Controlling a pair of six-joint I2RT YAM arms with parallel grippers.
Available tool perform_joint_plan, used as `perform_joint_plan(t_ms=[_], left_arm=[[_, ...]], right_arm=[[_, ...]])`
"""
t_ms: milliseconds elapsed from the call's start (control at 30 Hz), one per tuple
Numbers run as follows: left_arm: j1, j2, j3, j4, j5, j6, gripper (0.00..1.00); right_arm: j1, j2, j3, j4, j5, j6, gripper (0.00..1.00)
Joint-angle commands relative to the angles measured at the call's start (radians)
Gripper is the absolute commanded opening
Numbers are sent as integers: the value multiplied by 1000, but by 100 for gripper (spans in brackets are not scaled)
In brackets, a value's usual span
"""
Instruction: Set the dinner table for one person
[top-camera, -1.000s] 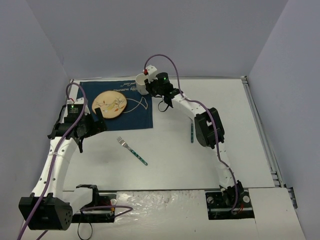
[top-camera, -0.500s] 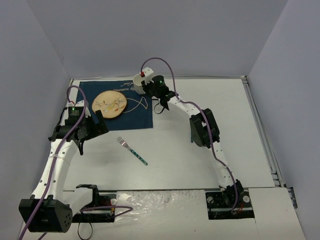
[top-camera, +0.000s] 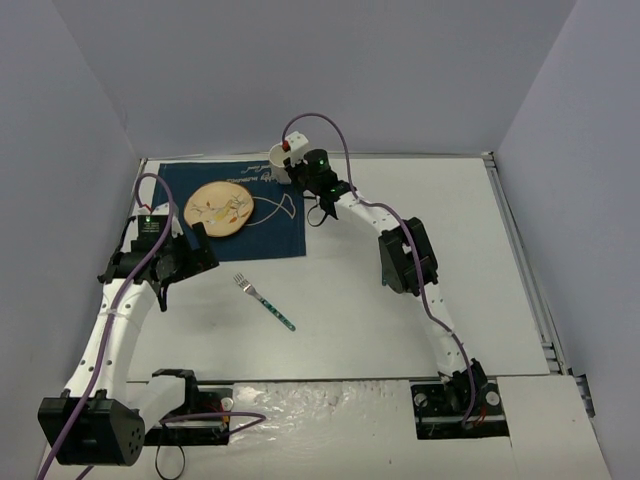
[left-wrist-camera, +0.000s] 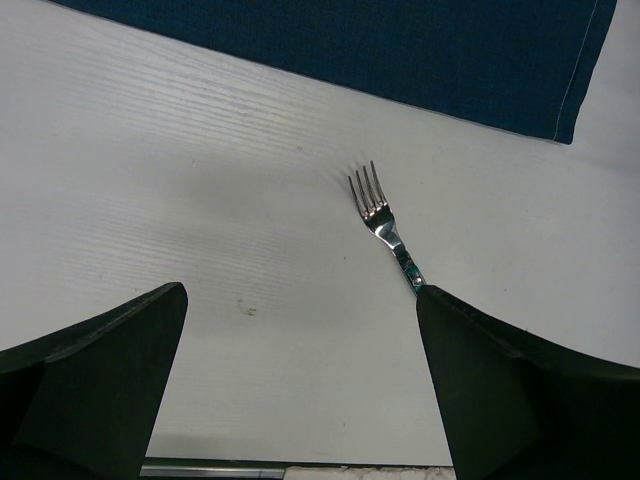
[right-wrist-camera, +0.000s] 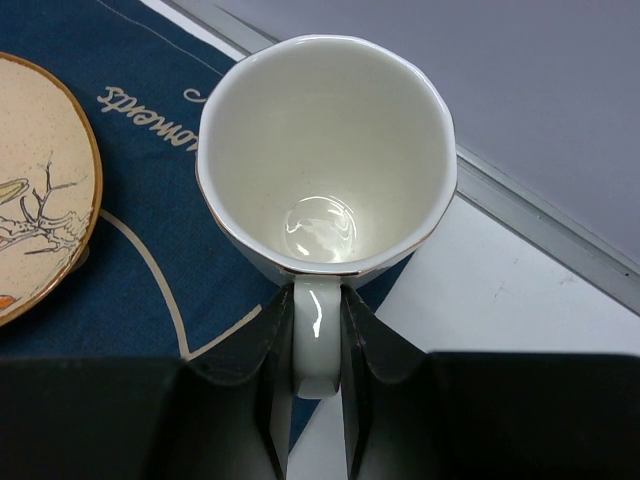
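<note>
Nearest my bases, the large white rectangular tabletop (top-camera: 350, 340) with its thin metal edge spreads under both my arms. My left pincer (top-camera: 203, 243) hangs high over its left side, jaws spread as wide as they go and gripping nothing; from that wrist I look down between them (left-wrist-camera: 300, 295) at bare white surface. Just to its right lies a silver fork with a green patterned handle (top-camera: 263, 301), flat on the tabletop, tines pointing at the mat's near edge. Beyond it, the dark blue fish-print cloth mat (top-camera: 275, 235) covers the far left area, with a round tan decorated plate (top-camera: 220, 210) on its left half. Farthest, over the mat's far right corner, my right pincer (right-wrist-camera: 315, 310) is pinched on the handle of an upright white ceramic cup (right-wrist-camera: 325, 150); whether the cup rests on the mat, I cannot tell.
</note>
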Motion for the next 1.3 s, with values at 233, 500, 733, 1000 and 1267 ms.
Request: perform_joint_plan(t_ms=[233,500,733,1000,1267], left_arm=[[-9,-22,-14,29,10,-18,97],[-11,-26,-21,29,14,-22,97],[-11,-29,-28,29,14,-25,97],[-11,-32,-30,26,11,-27,97],[-12,-37,-37,19,7,-46,97]], right_arm=[[2,0,160,205,28,-20,0],[0,26,193,196,32,-20,0],[0,33,186,189,40,-18,0],[-1,32,168,193,38,-6,36],[-10,-8,122,203,38,9,72]])
